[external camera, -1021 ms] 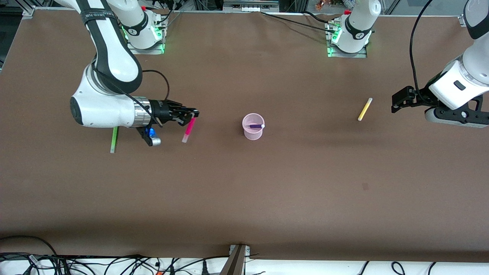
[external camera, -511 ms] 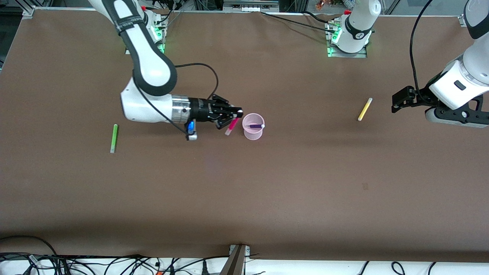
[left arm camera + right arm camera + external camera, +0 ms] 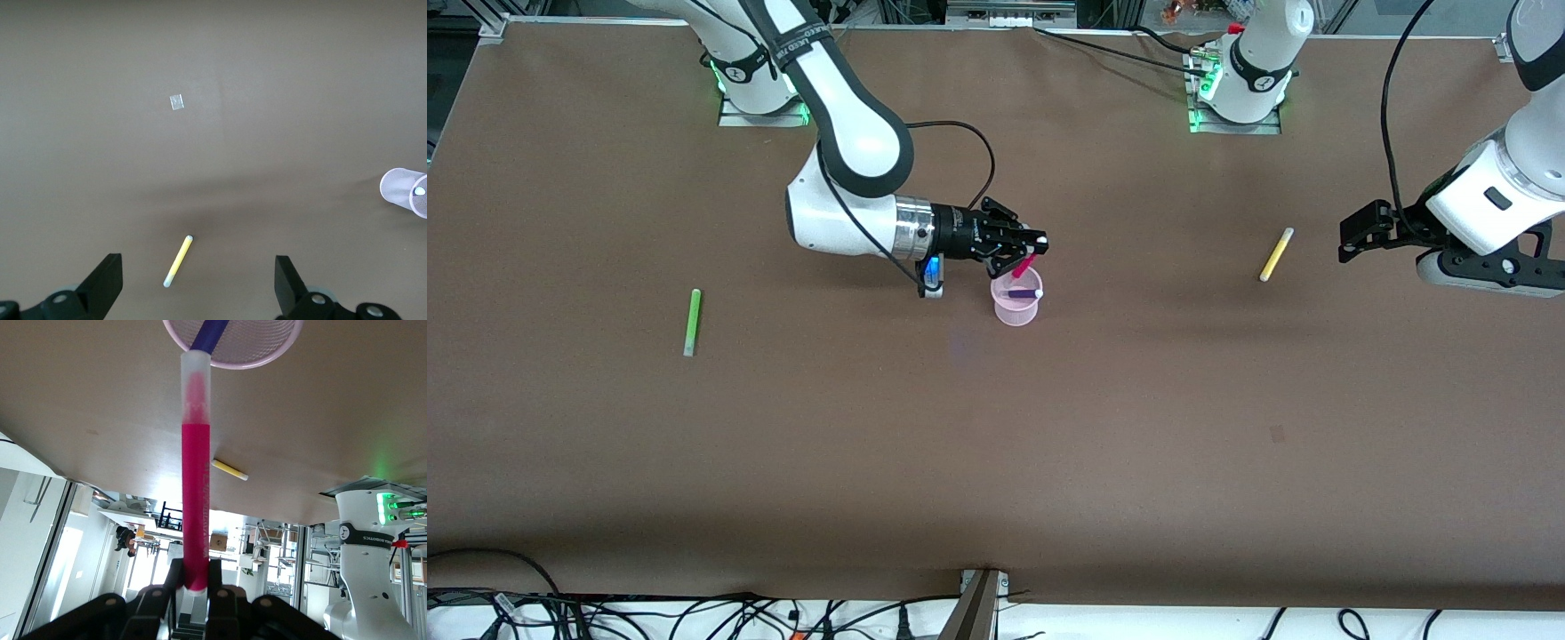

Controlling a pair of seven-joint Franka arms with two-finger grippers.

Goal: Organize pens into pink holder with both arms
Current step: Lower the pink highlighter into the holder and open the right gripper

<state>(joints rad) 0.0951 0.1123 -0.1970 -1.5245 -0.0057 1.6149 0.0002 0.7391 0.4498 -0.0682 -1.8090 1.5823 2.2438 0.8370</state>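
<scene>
brown table [image 3: 996,427] is carrying everything. i am seeing the right gripper [image 3: 1030,252] hanging over the pink holder [image 3: 1016,304] at the middle, its fingers clamping the coloured body of the magenta pen [image 3: 195,473], whose free whitish tip is pointing down into the holder. the left gripper [image 3: 199,283] is waiting over the left arm's end of the table, fingers spread wide and holding nothing, near the yellow pen [image 3: 1276,254]. the green pen [image 3: 691,321] is lying toward the right arm's end. the purple pen [image 3: 1021,293] is sitting inside the holder.
</scene>
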